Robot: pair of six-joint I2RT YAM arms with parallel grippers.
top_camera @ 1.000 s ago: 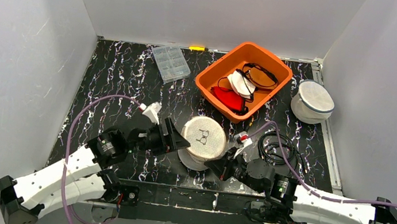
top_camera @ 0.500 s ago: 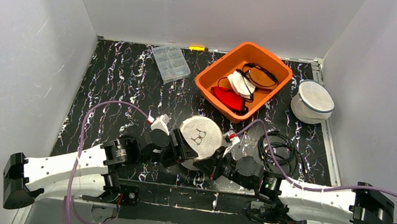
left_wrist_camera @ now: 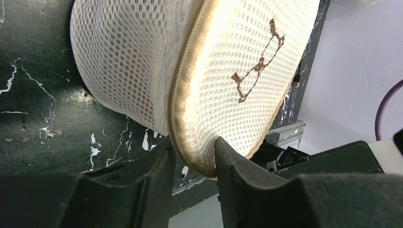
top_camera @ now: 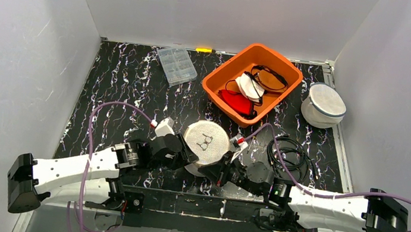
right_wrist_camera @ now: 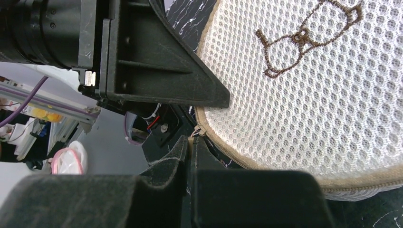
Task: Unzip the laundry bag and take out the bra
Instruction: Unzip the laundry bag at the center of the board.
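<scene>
The laundry bag [top_camera: 207, 142] is a round cream mesh pouch with a brown bra outline, lying near the table's front middle. My left gripper [top_camera: 190, 155] comes from the left, and its jaws pinch the bag's tan-piped rim [left_wrist_camera: 187, 118] at the bottom of the left wrist view [left_wrist_camera: 194, 152]. My right gripper [top_camera: 217, 169] sits at the bag's near right edge. In the right wrist view it [right_wrist_camera: 189, 142] is shut on the zipper pull [right_wrist_camera: 195, 133], where the zipper line [right_wrist_camera: 247, 159] ends. The bag [right_wrist_camera: 323, 95] looks zipped. The bra is hidden.
An orange bin [top_camera: 214, 76] with red, white and black garments stands behind the bag. A clear compartment box [top_camera: 176, 65] lies at the back left, and a second white mesh bag [top_camera: 323, 105] at the back right. A black cable coil [top_camera: 288, 154] lies right of the bag.
My left arm has come down a little at the bag, and its jaws have narrowed onto the rim. The right gripper has shifted left along the bag's near edge, still shut.
</scene>
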